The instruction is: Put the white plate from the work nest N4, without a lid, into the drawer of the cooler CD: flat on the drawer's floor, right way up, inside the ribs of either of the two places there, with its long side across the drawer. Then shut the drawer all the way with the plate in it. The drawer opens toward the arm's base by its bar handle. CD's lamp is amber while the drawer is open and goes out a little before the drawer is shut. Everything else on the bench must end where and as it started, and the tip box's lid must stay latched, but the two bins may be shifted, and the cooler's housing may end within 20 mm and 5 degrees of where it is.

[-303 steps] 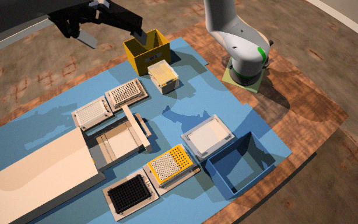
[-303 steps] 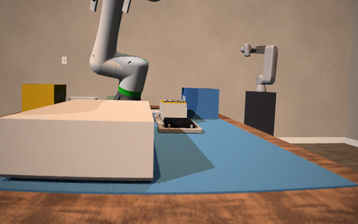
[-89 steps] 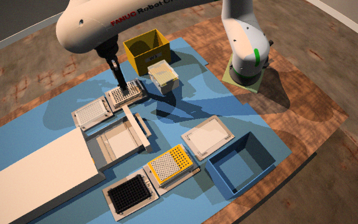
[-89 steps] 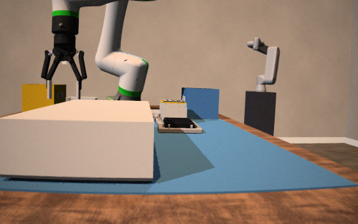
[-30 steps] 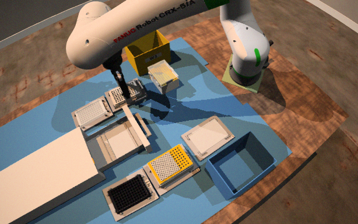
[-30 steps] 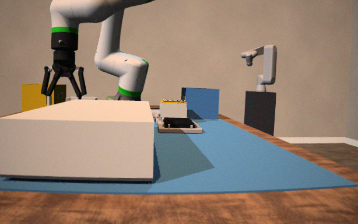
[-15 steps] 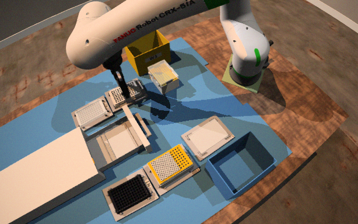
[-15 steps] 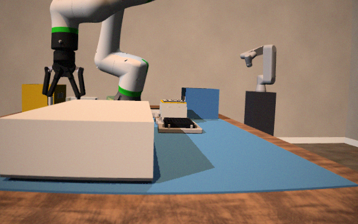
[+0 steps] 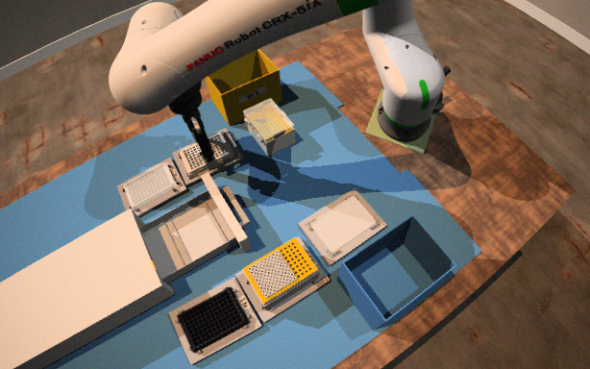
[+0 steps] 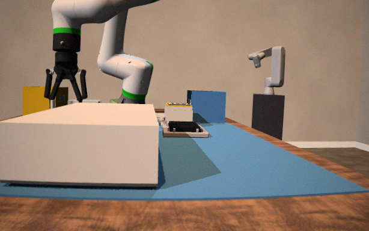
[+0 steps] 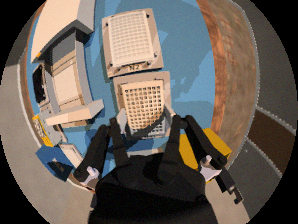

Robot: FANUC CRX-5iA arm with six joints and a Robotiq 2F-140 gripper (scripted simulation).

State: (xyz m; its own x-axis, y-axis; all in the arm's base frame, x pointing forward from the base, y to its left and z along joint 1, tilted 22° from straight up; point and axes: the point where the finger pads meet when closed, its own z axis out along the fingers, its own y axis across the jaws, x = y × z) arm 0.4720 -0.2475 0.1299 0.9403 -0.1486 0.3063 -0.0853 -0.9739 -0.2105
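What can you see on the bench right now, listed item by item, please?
Cooler housing: one, beige, at the mat's near-left end.
Drawer: one, grey, pulled open, with a beige bar handle.
White plates: two, on nests beside the drawer, one under the gripper, one next to it.
Black plate: one, on a nest.
Yellow rack: one, on the next nest.
Pale flat nest: one, beside the blue bin.
Bins: two, yellow and blue.
Tip box: one, white with yellow tips.
Mat: one, blue.
Background arm: one, grey, on a dark pedestal.
Arm: one, white.
Gripper: one, black, fingers astride the white plate.
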